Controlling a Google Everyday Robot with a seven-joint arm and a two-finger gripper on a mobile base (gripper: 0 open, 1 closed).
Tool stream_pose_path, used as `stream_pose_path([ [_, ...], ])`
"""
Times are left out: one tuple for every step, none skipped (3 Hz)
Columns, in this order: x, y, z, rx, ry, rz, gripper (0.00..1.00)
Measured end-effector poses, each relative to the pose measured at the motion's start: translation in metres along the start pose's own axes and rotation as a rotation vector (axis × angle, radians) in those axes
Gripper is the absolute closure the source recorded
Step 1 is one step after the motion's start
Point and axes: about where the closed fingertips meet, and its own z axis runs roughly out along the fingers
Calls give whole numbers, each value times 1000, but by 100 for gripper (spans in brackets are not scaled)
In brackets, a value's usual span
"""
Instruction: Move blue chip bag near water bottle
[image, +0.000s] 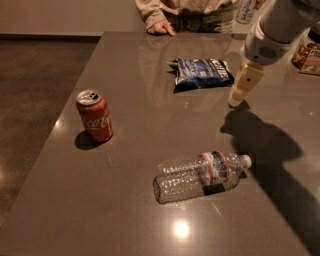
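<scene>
The blue chip bag (201, 73) lies flat on the grey table (140, 145) toward the far middle. The water bottle (200, 177) lies on its side near the front middle, white cap pointing right. My gripper (242, 89) hangs from the white arm at the upper right, above the table just right of the chip bag and apart from it. It holds nothing that I can see.
A red Coca-Cola can (94, 116) stands upright at the left. A person's hand (161, 28) rests on the far table edge. A jar (306, 51) and another container (246, 11) stand at the far right.
</scene>
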Motion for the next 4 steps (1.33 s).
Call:
stream_pose_path([
  [1,-27,28,-13,-3,67,0],
  [1,-47,58,-33,-3,136,0],
  [-6,-62,89,-64,-27,231,0],
  [-12,-69,103,-83,-45,296,0],
])
